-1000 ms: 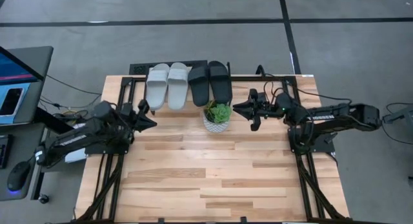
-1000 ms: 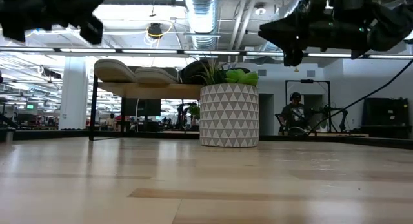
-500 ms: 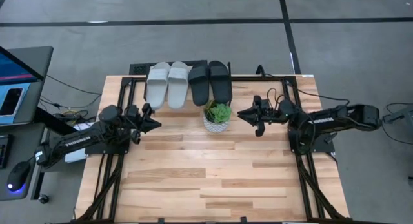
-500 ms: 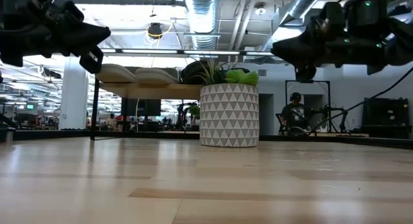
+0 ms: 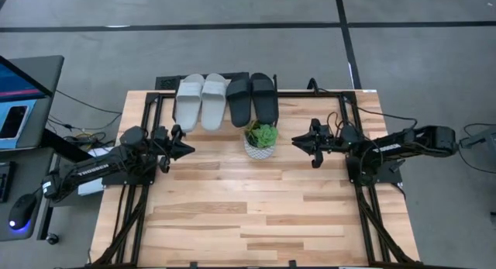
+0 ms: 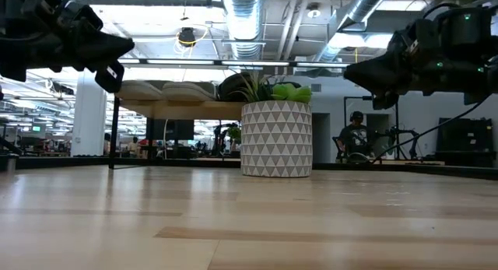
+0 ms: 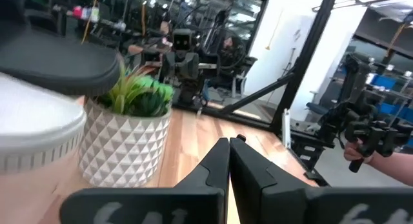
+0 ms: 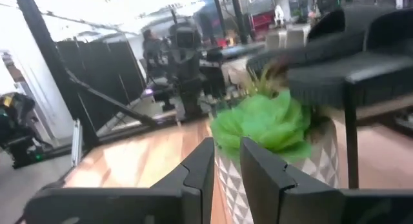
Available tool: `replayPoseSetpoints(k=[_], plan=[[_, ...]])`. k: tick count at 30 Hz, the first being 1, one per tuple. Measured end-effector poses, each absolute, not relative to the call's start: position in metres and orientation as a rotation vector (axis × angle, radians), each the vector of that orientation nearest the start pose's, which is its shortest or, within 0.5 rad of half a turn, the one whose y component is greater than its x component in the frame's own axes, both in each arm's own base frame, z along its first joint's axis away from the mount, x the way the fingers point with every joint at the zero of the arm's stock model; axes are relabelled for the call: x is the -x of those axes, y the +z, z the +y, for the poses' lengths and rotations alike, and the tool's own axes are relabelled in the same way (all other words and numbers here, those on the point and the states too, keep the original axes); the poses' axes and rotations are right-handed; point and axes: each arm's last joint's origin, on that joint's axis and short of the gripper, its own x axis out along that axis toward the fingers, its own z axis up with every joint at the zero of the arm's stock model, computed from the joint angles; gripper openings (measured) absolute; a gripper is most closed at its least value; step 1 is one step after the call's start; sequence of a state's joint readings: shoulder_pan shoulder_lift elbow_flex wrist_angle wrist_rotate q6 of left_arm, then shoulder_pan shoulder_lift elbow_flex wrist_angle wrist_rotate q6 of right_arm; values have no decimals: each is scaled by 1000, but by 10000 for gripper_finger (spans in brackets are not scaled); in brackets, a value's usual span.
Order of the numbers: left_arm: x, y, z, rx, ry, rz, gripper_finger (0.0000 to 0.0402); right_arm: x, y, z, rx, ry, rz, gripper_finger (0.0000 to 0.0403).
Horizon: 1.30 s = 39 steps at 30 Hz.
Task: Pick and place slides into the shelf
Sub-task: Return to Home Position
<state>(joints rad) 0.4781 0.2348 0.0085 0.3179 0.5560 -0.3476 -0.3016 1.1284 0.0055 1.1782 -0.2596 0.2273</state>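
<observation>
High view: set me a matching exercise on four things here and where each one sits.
1. two light grey wide-strap slides
2. two black wide-strap slides
3. white triangle-patterned pot with a green plant
4. left gripper

a. on the wooden table, in front of the black pair
b. left side of the low wooden shelf
c. over the table, left of the pot
d. right side of the shelf

Pairs: 1-b, 2-d, 3-a, 4-c.

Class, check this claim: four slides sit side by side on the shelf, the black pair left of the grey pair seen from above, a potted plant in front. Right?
No. The high view shows the grey pair on the left and the black pair on the right. The rest holds: four slides on the shelf, potted plant in front.
</observation>
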Motion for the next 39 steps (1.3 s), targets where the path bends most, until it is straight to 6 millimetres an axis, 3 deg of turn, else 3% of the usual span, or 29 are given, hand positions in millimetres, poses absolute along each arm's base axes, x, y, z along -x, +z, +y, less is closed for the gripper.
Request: replayPoseSetpoints(k=[4,8,13,20,39], plan=[[-103,171,36,325,-70,-18,0,-159,143,-43,-287,-75,16,65],[-103,170,36,328,-80,-4,0,-160,132,-41,-491,-99,100,65],[-103,169,34,216,-124,1,0,-162,123,-37,-636,-97,167,65],[-103,169,33,80,-136,-3,0,-163,112,-35,-661,-107,243,65],[-103,164,33,47,-144,37,0,-163,82,-35,-695,-166,429,66]])
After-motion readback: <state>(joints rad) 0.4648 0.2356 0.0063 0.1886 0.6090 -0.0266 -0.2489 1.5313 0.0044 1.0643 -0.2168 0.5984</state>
